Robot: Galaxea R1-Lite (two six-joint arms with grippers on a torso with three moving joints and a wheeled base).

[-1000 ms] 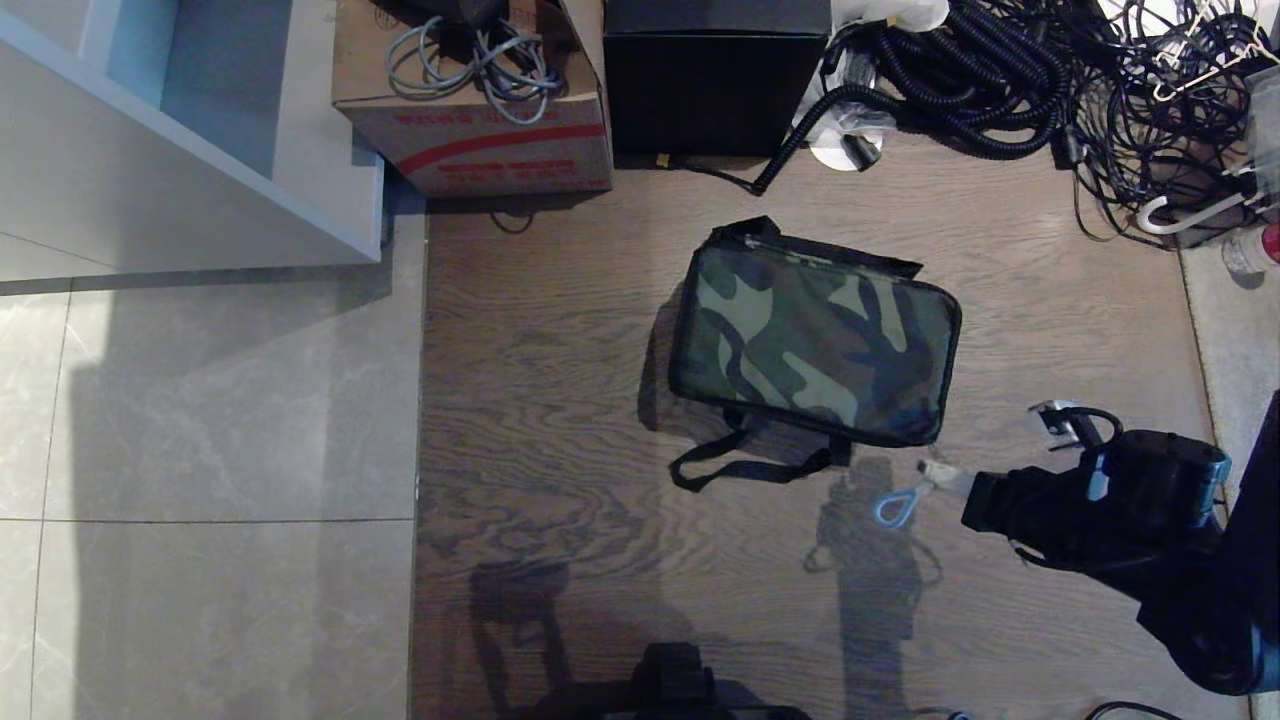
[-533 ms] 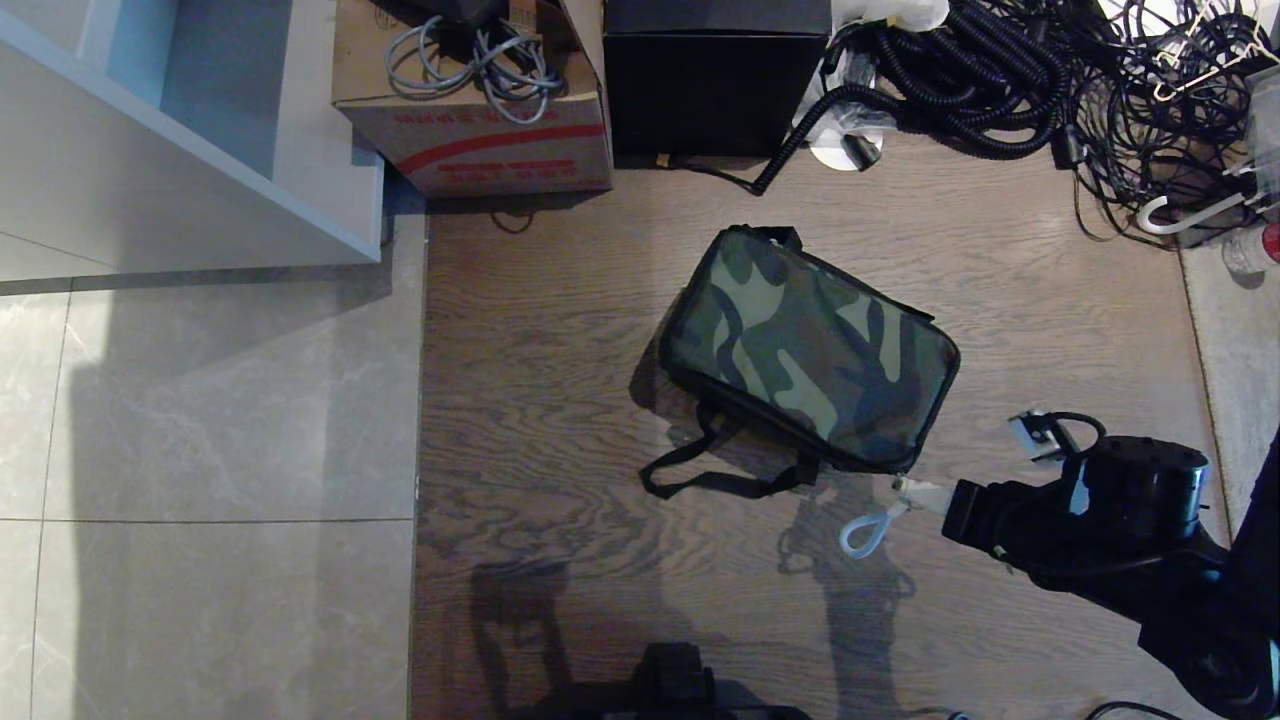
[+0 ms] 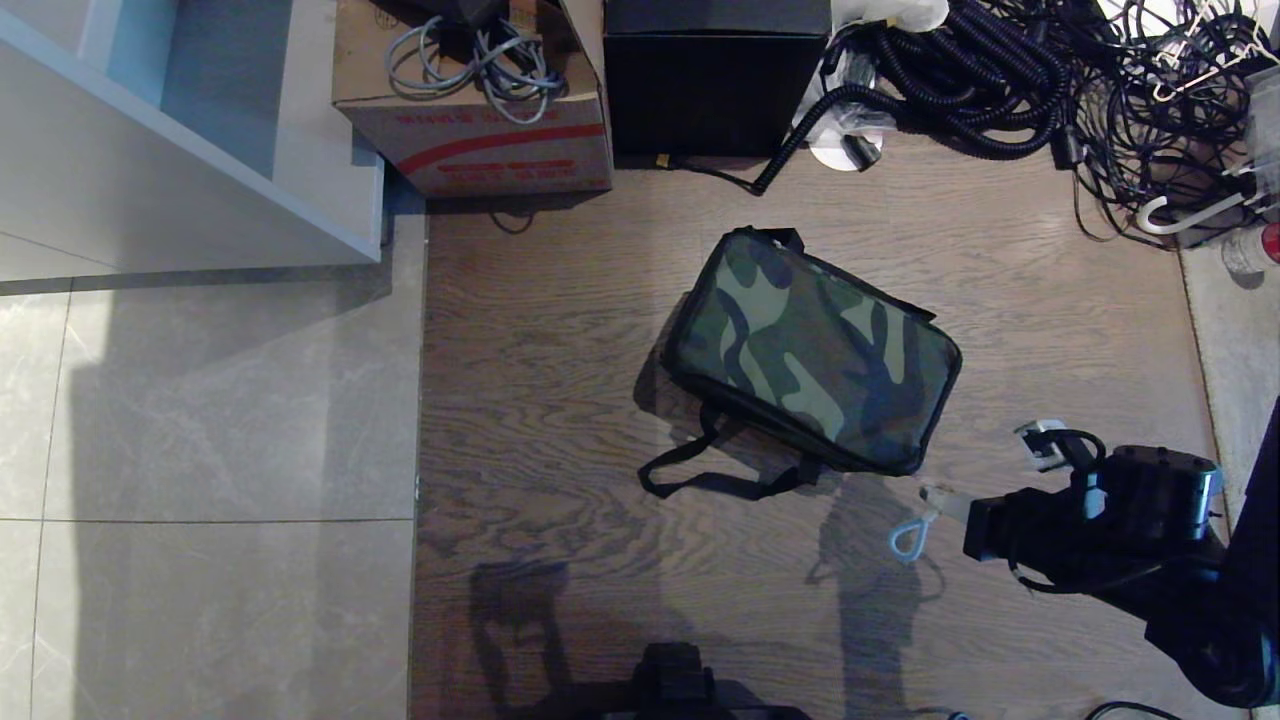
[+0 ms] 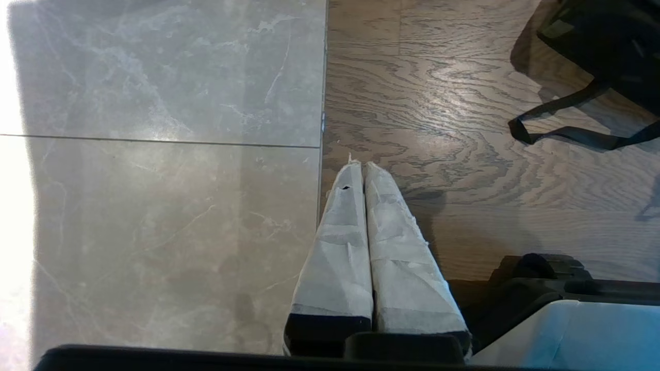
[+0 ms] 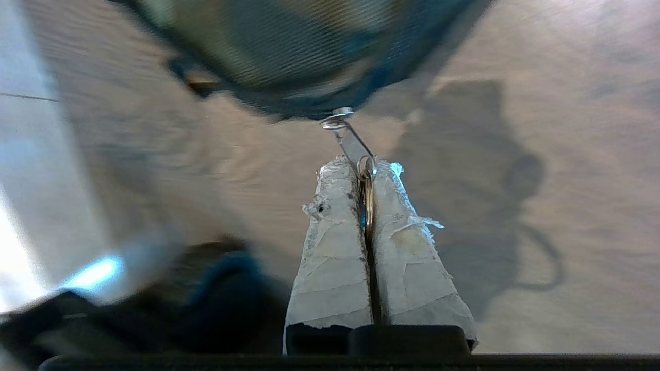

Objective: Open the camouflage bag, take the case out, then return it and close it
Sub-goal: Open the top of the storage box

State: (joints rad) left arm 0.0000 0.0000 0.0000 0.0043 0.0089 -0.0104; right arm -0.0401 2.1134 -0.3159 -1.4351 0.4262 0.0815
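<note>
Currently the bag (image 3: 812, 350) lies closed on the wood floor (image 3: 560, 400), centre. Right gripper (image 5: 367, 170) at its near-right corner, fingers (image 5: 335, 247) clamped on the zipper ring (image 5: 365, 198). Left gripper (image 4: 363, 167) parked, fingers together. Box (image 3: 470, 150) print illegible.

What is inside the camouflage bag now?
Nothing inside shows. The camouflage bag lies with its lid down on the wooden floor, so the contents are covered. Only its camouflage top, black sides and strap are visible.
</note>
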